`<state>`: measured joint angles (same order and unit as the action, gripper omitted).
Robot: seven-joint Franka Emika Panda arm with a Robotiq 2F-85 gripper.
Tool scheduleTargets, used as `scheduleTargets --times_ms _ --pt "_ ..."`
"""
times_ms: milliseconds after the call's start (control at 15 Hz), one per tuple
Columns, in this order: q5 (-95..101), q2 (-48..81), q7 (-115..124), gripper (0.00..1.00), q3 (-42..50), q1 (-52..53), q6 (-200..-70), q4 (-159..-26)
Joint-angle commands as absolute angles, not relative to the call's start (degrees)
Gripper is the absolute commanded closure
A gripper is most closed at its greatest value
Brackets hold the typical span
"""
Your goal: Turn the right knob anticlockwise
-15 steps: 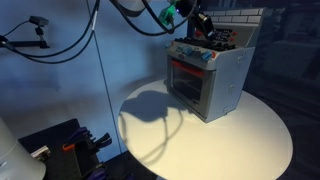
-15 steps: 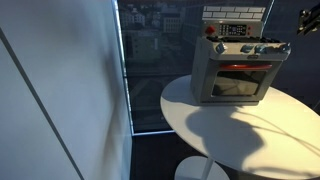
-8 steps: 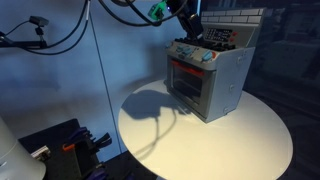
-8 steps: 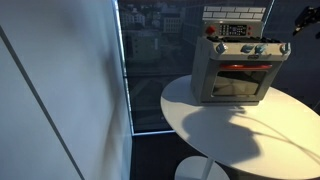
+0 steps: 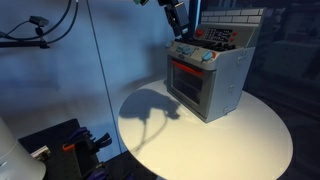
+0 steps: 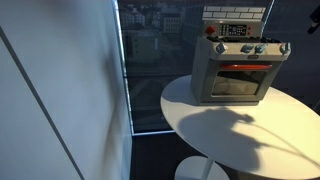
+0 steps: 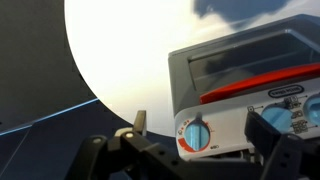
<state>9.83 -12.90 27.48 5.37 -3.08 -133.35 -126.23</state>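
Observation:
A grey toy oven [image 5: 215, 85] with a red-trimmed door stands on the round white table [image 5: 250, 140]. Its right knob [image 7: 197, 134] is blue with a red-orange ring and sits at the end of the control panel [image 5: 207, 57] [image 6: 283, 47]. My gripper [image 5: 178, 22] hangs above the oven's top edge, clear of the panel. In the wrist view the gripper [image 7: 205, 130] is open. The knob shows in the gap between its fingers [image 7: 139, 123], touched by neither. A second blue knob [image 7: 277, 118] lies further along the panel.
The oven has a raised back panel with a red button [image 6: 209, 30]. The table top [image 6: 230, 125] stretches out in front of the oven. A glass wall [image 6: 150, 70] stands beside the table. Cables [image 5: 60, 25] hang from the arm.
The gripper has opened, let go of the knob, and moved sideways near the oven's control panel.

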Motion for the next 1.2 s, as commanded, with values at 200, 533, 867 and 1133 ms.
scheduleTargets --times_ms 200,533,867,1133 --pt "5.70 -17.11 23.03 0.00 3.97 -4.86 -119.13 -125.22" --pt "4.10 -18.37 22.26 0.00 3.80 -4.99 -108.36 -123.37" --pt "0.46 -18.78 20.44 0.00 4.32 -4.78 -98.79 -120.85" --pt "-0.76 -18.63 20.46 0.00 4.20 -5.08 -94.22 -119.17"
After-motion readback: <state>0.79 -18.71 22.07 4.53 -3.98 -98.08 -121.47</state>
